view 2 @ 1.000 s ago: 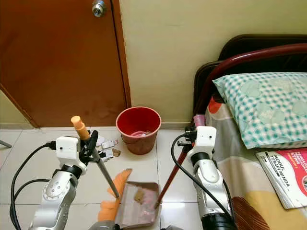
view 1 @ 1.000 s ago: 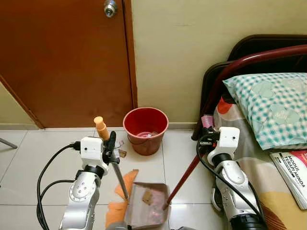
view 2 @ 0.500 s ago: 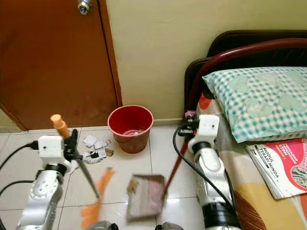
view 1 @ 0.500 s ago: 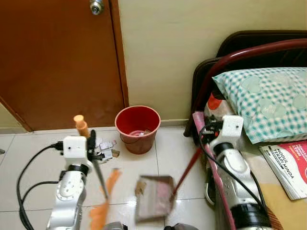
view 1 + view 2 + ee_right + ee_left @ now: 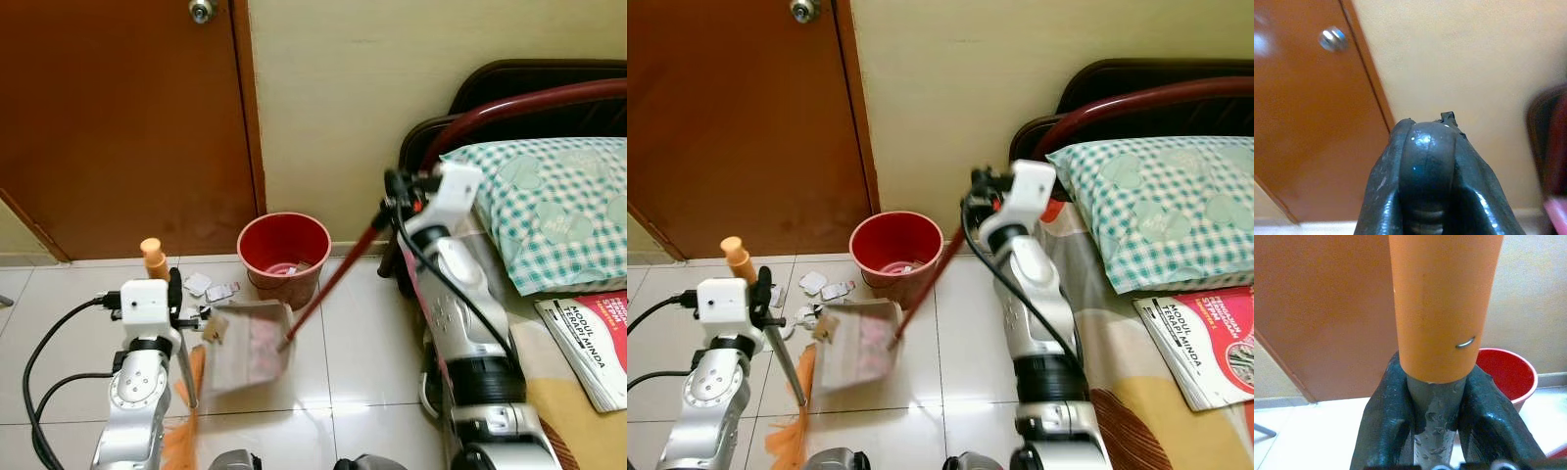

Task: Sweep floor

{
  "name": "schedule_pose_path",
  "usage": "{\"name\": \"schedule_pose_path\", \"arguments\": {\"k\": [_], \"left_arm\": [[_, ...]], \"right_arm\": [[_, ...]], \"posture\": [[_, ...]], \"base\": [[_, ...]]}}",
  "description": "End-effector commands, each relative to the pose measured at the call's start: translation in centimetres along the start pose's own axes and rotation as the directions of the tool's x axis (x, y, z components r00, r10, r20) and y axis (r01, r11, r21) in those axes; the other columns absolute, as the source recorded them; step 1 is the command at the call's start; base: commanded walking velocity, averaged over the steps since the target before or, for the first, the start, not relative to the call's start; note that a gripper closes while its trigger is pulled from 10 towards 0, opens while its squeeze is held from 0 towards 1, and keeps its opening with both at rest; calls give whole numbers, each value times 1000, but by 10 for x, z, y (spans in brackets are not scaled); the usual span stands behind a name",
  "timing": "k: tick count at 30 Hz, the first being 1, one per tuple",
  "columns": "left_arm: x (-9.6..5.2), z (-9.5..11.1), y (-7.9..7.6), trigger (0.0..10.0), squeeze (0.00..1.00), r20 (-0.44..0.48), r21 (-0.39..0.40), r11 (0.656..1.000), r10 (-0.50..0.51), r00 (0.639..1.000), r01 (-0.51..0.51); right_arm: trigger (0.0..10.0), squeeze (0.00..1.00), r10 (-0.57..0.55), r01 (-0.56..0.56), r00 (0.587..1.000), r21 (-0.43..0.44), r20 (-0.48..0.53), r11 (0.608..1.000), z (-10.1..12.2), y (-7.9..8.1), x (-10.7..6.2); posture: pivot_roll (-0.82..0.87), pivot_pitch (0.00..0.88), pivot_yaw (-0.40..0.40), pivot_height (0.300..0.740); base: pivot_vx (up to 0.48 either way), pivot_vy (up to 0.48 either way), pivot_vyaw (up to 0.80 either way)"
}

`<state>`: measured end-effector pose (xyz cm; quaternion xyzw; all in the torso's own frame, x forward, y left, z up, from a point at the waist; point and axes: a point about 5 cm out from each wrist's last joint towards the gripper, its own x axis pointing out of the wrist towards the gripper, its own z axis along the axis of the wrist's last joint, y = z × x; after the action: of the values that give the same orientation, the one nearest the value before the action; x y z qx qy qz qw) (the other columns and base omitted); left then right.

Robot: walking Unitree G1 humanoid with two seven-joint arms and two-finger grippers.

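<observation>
Nearly done: right gripper clamps the loaded grey dustpan's handle mid-frame beside the round red plastic bucket; left gripper clasps the orange broom; emptying remains.

Right hand raised high and clamped; left hand low, gripping.

Brown door left, checked pillow and book on bed right.

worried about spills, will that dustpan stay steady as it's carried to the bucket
Probably wobbly: the dustpan hangs off the end of a long red handle held high by the right gripper. It looks light and already tilts, so the scrap inside may slide before reaching the bucket.
</observation>
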<state>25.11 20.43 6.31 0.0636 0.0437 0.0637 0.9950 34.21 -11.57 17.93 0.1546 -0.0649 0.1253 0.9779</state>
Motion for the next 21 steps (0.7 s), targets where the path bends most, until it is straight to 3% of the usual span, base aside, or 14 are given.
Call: {"name": "schedule_pose_path", "arguments": {"k": [1, 9, 21], "left_arm": [[0, -4, 0, 10000, 0, -17, 4, 1000, 7, 1000, -7], [2, -2, -6, 10000, 0, -7, -16, 1000, 1, 1000, -1], [2, -2, -14, 10000, 0, -1, -34, 999, -22, 1000, 22]], "right_arm": [[10000, 0, 20, -22, 997, 21, 73, 1000, 21, 5, 8], [10000, 0, 49, -54, 982, 21, 183, 998, 61, 18, 35], [10000, 0, -35, 29, 925, 20, 379, 999, 125, 6, 56]], "posture": [[31, 68, -24, 740], [37, 67, -29, 740], [34, 70, -29, 740]], "base": [[0, 0, 0], [0, 0, 0], [0, 0, 0]]}}
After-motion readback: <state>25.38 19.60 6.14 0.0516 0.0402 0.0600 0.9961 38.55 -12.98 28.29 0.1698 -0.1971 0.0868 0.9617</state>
